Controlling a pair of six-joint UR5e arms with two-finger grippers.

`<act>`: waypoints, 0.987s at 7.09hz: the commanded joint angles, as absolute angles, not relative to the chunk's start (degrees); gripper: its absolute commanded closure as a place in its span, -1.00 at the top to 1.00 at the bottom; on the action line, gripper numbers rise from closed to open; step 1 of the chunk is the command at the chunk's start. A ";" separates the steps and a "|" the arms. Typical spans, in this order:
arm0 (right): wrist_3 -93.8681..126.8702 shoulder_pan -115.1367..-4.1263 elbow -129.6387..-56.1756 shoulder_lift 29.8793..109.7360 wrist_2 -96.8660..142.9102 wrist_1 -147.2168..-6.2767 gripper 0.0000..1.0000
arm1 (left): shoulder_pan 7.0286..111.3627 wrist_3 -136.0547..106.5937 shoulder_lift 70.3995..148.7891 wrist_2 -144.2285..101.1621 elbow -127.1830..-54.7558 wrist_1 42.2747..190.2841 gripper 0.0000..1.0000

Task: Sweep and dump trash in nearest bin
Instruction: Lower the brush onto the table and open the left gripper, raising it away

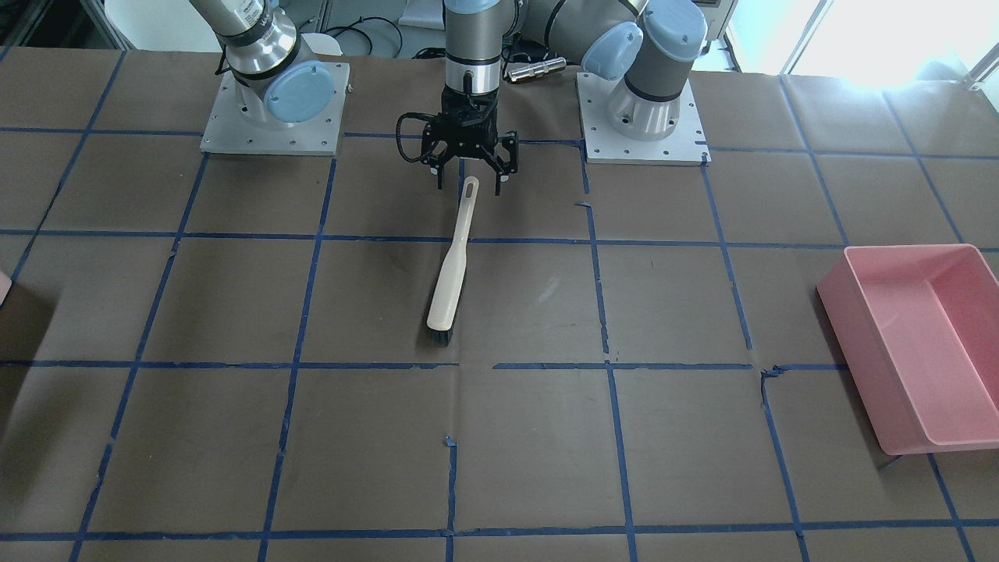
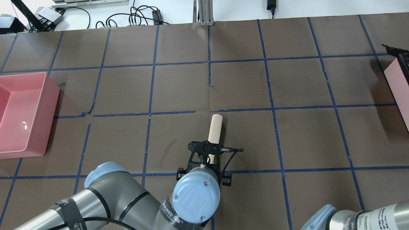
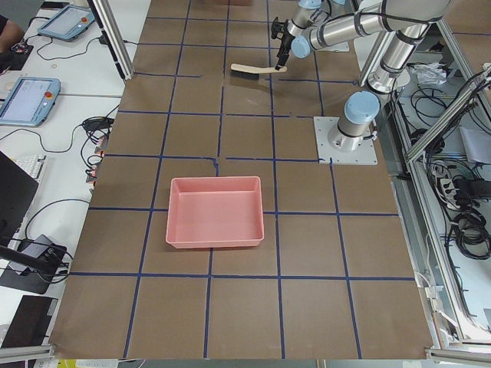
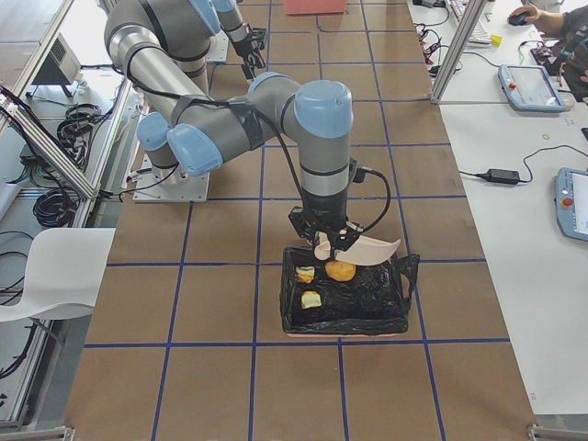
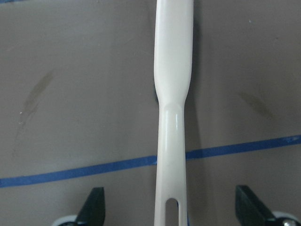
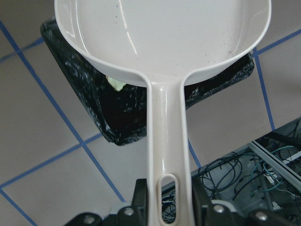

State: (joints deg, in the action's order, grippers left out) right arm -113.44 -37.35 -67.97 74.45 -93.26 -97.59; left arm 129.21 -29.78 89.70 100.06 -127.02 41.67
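**Dustpan emptied over the lined bin, brush waiting on the table**

The right gripper (image 6: 169,198) is clamped shut on the slotted handle of a cream dustpan (image 6: 164,37), one finger pressed to each side. The pan's scoop holds only a few dark specks. In the exterior right view it hangs tilted just above the bin (image 2: 399,83), a pale pink container lined with a crinkled black bag (image 4: 367,303).

The trash lies on that bag. It is a smooth tan-brown lump (image 4: 341,271) with a pale yellow chunk (image 4: 305,274) just beside it and a second chunk (image 4: 310,299) nearer the camera. All three are much smaller than the pan.

The left gripper (image 1: 469,181) is spread wide and grips nothing. It points down over the handle end of a cream brush (image 1: 453,265), which lies below its fingers. The brush lies flat near the middle of the table (image 1: 234,437), its dark bristles pointing away from the robot.

The table is covered in brown sheeting divided into squares by blue tape (image 1: 234,235), torn in places. A large pink tub (image 1: 913,343) sits at the robot's left end. White benches with tablets (image 3: 27,100) and cables run along the far side, and a white chair (image 4: 46,266) stands behind the robot.
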 commanded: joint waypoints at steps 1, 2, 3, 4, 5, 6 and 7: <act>-98.60 -42.77 -71.00 75.93 -90.70 -96.50 -1.00 | 122.03 -22.54 89.47 95.65 -112.57 61.71 1.00; -92.00 -46.46 -72.41 76.02 -90.70 -97.03 -1.00 | 117.64 -17.80 89.47 93.80 -106.41 70.05 1.00; -86.37 -50.06 -73.03 75.85 -90.62 -97.21 -1.00 | 113.51 -15.41 89.39 91.26 -100.69 77.53 1.00; -79.87 -53.93 -74.08 76.02 -90.53 -97.12 -1.00 | 108.86 -11.20 89.38 91.14 -95.50 84.05 1.00; -73.54 -57.97 -75.31 76.37 -90.53 -97.29 -1.00 | 104.02 -9.51 89.38 89.23 -91.27 90.03 0.99; -66.78 -61.49 -76.37 76.38 -90.44 -97.38 -1.00 | 99.02 -7.14 89.73 87.99 -87.32 92.18 1.00; -60.10 -65.53 -77.77 76.46 -90.35 -97.90 -1.00 | 95.31 -7.12 90.43 88.15 -84.75 93.24 1.00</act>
